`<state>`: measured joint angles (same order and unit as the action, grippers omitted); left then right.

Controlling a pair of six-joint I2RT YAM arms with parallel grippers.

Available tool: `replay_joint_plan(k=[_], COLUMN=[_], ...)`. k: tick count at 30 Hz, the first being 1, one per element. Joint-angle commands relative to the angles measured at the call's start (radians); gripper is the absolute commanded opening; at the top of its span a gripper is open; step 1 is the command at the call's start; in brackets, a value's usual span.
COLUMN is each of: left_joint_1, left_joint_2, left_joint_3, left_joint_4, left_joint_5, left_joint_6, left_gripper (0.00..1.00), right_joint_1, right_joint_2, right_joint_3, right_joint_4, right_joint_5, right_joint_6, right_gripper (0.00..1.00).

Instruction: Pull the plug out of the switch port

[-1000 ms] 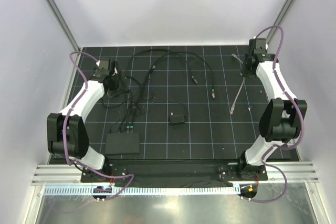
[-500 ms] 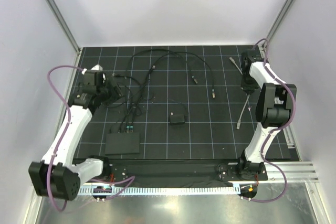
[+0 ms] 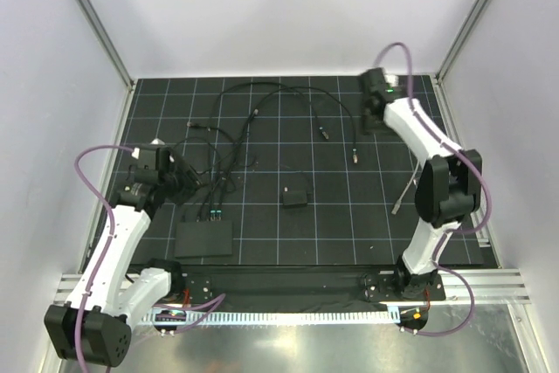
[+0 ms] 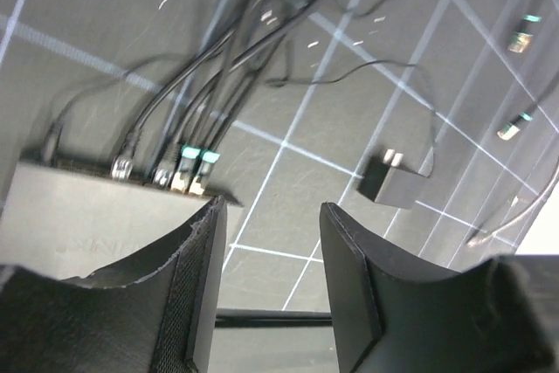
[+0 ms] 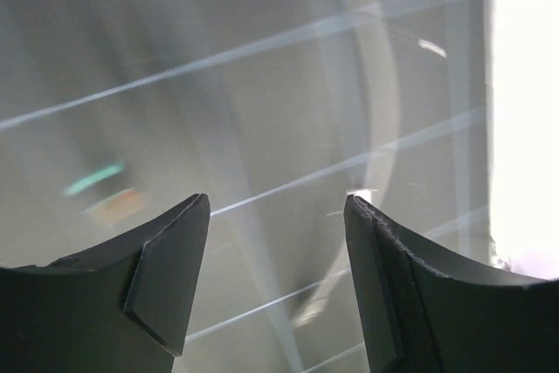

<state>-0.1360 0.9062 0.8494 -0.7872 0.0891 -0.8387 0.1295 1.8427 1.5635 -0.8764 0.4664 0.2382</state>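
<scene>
While the black grid mat (image 3: pixel 349 224) is being viewed from above, the flat black box (image 3: pixel 204 238) is being seen lying near the left arm's base, with the switch port (image 3: pixel 210 219) in its far long edge. Several plugs (image 3: pixel 210 212) are being kept seated side by side in that edge, and their dark cables (image 3: pixel 229 159) are being led away toward the far side of the mat. The left gripper (image 3: pixel 188 185) is being held over those cables, just beyond the plugs. In the left wrist view its fingers (image 4: pixel 199 277) are being held spread apart with nothing between them. A smaller black block (image 3: pixel 295 198) is being left near the mat's middle, apart from the box. The right gripper (image 3: pixel 373 120) is being held over the far right part of the mat, well apart from the box. In its blurred wrist view the fingers (image 5: pixel 166 251) are being shown spread, gripping nothing. A grey cable (image 3: pixel 407 188) is being left loose beside the right arm.
</scene>
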Motion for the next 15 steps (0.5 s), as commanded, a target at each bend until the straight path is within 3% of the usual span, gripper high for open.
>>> replay_joint_plan(k=[1, 3, 5, 9, 12, 15], left_joint_1=[0.003, 0.003, 0.004, 0.004, 0.001, 0.003], left_joint_2=[0.005, 0.017, 0.023, 0.007, -0.015, -0.024], left_joint_3=[-0.041, -0.067, -0.087, -0.139, -0.179, -0.205], left_joint_4=[-0.032, -0.040, -0.064, -0.086, -0.096, -0.115], left_joint_5=[-0.037, -0.063, -0.080, -0.158, -0.181, -0.189], left_joint_6=[-0.095, -0.126, -0.177, -0.230, -0.275, -0.306], left_gripper=[0.50, 0.48, 0.47, 0.45, 0.43, 0.40], right_joint_1=[0.242, 0.306, 0.375, 0.458, 0.548, 0.620], right_joint_2=[-0.131, -0.134, -0.154, -0.140, -0.039, 0.076], right_joint_3=[0.042, 0.052, 0.020, -0.126, -0.128, -0.077], right_joint_4=[0.036, 0.069, 0.144, 0.506, 0.675, 0.714], right_joint_5=[-0.018, -0.099, -0.356, -0.855, -0.992, -1.071], right_joint_6=[0.032, 0.047, 0.101, 0.281, 0.403, 0.427], right_gripper=[0.71, 0.71, 0.72, 0.71, 0.70, 0.69])
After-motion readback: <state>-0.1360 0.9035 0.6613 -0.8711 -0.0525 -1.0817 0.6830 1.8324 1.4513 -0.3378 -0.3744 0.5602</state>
